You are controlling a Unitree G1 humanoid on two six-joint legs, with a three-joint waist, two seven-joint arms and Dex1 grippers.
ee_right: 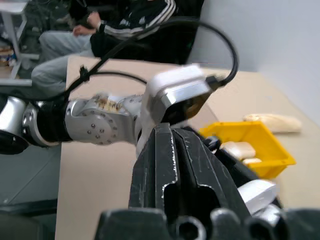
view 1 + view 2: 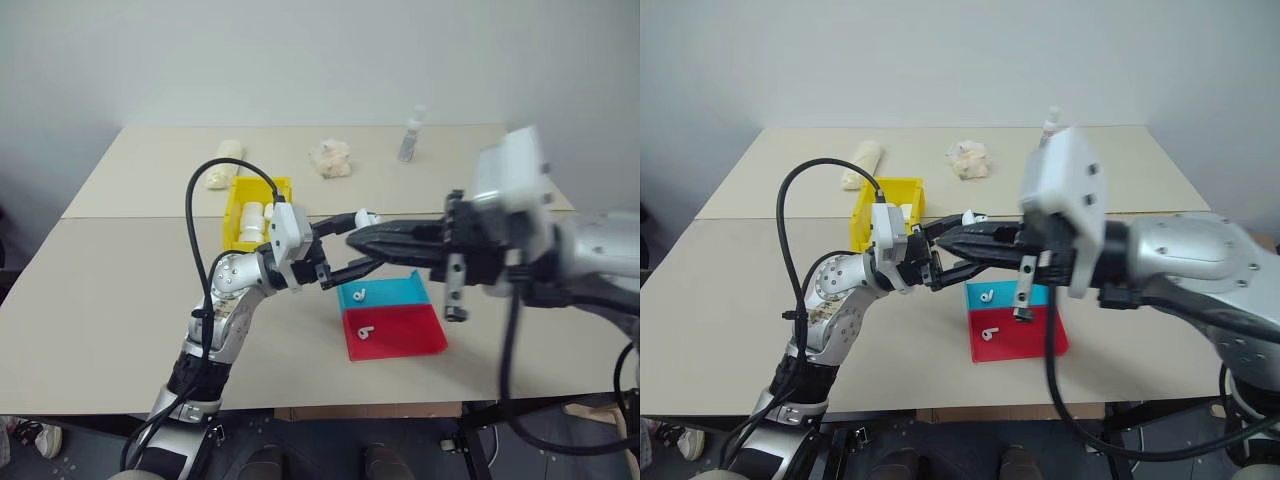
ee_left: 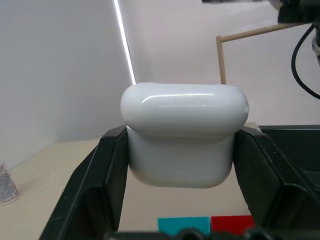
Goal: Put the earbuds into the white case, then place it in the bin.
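A: Where is the white case (image 3: pixel 184 134) right now?

B: Clamped between the left gripper (image 2: pixel 340 248)'s two black fingers (image 3: pixel 97 185), lid open, held up in the air over the counter (image 2: pixel 110 290), at about three o'clock from the yellow bin (image 2: pixel 235 215).

A: And the right gripper (image 2: pixel 362 240)?

B: Its fingers are pressed together on nothing, tips just above the case, not touching it.

A: The earbuds?

B: One earbud (image 2: pixel 361 294) lies in the blue tray (image 2: pixel 400 292), another earbud (image 2: pixel 365 332) in the red tray (image 2: pixel 410 332) at six o'clock of it. Both trays sit touching on the counter, below the two grippers.

A: Anything in the bin?

B: A few white cases (image 2: pixel 251 220). A person (image 1: pixel 100 25) sits beyond the counter's edge in the right wrist view.
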